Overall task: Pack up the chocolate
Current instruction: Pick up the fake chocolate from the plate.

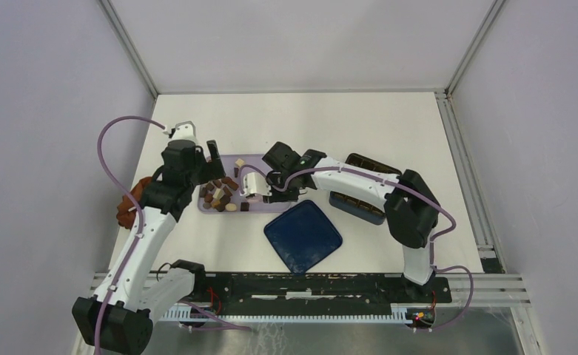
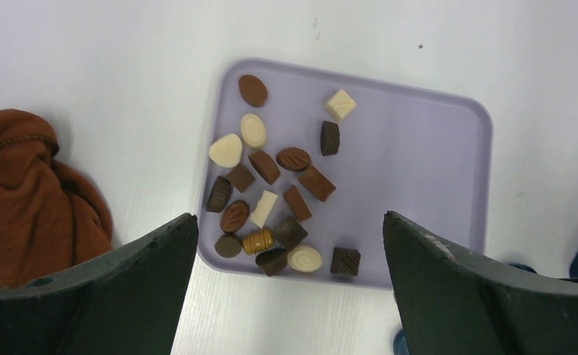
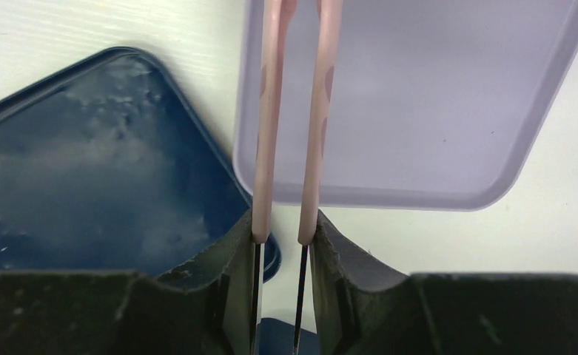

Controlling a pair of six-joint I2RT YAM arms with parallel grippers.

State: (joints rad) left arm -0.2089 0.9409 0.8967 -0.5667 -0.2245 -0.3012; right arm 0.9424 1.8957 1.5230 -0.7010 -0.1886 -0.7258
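Several chocolate pieces point(image 2: 278, 185), dark brown, mid brown and cream-white, lie scattered on the left half of a lilac tray point(image 2: 419, 170). My left gripper point(image 2: 289, 288) is open and empty, hovering above the tray's near edge with its fingers point(image 2: 123, 288) well apart. In the top view it point(image 1: 210, 164) is over the tray's left end, by the chocolate point(image 1: 219, 196). My right gripper point(image 3: 280, 237) is shut on pink tongs point(image 3: 271, 111), whose two arms reach out over the bare part of the tray point(image 3: 434, 96). The tong tips are out of view.
A reddish-brown cloth point(image 2: 27, 192) lies bunched left of the tray. A dark blue lid point(image 1: 303, 237) lies on the table in front of the tray. A blue box point(image 1: 356, 205) and a dark insert point(image 1: 371, 164) stand to the right, under the right arm.
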